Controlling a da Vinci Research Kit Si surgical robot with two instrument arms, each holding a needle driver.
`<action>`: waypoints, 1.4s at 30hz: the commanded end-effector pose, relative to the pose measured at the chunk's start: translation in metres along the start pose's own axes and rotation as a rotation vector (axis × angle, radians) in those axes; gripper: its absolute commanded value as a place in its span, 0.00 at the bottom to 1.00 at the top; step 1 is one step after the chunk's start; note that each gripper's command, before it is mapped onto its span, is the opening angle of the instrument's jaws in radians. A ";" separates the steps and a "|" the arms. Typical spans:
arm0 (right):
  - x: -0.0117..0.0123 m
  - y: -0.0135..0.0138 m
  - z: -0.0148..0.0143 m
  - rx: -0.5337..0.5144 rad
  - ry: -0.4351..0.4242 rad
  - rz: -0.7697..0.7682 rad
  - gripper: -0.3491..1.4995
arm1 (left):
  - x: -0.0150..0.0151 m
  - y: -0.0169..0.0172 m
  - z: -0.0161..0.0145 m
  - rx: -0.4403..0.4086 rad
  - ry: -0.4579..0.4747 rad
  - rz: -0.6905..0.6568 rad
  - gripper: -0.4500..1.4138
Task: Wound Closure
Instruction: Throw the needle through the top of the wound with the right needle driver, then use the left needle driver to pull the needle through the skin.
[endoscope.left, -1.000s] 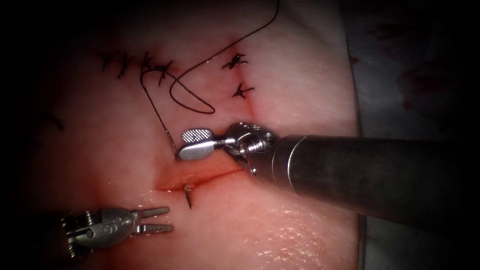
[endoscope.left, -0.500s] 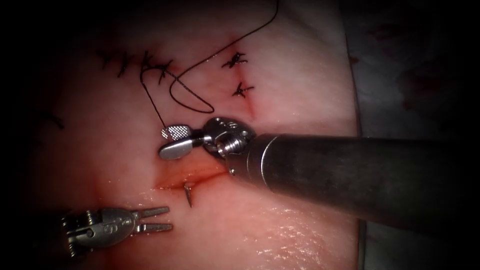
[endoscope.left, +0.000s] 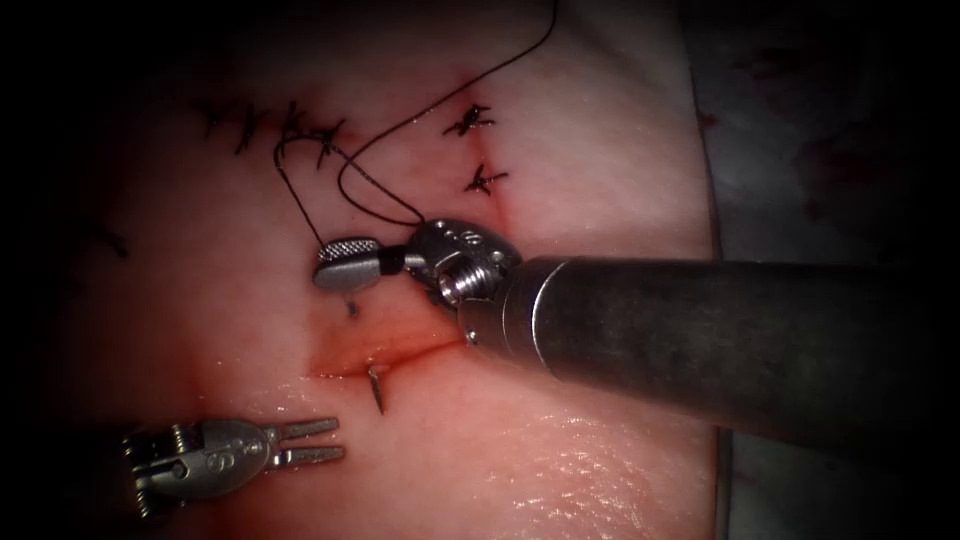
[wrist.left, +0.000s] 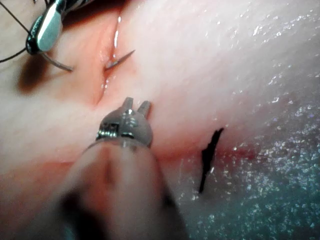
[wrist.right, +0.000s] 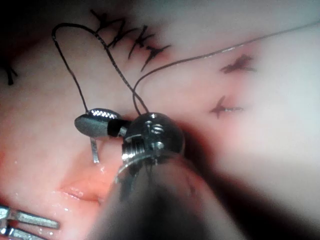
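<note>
Mid-stitch, by the look of it: right claw (endoscope.left: 340, 265) is clamped on the needle's (endoscope.left: 377, 392) tail end just above the cut (endoscope.left: 400, 352). The needle runs under the cut near its left end, tip poking out below. Left claw (endoscope.left: 305, 442) is open, holds nothing, and sits near the tip. Any pickup of that tip needs a short, clean approach. Thread (endoscope.left: 297, 200) loops loose above. Tissue (endoscope.left: 560, 420) is wet and glossy, with red fluid (endoscope.left: 345, 370) along the cut. Knotted stitches (endoscope.left: 470, 122) are well apart; the right shaft crowds the right side.
</note>
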 end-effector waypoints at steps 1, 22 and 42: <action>-0.0001 0.0004 0.0011 -0.009 -0.009 -0.003 0.00 | -0.0001 0.0000 0.0009 0.000 0.001 0.000 0.17; -0.0054 -0.0027 -0.0009 -0.221 -0.393 0.244 0.00 | 0.0007 0.0000 0.0016 0.011 -0.001 0.067 0.22; -0.0019 0.0035 -0.0059 -0.139 -0.201 0.192 0.28 | 0.0036 -0.0001 0.0038 0.097 0.046 0.384 0.44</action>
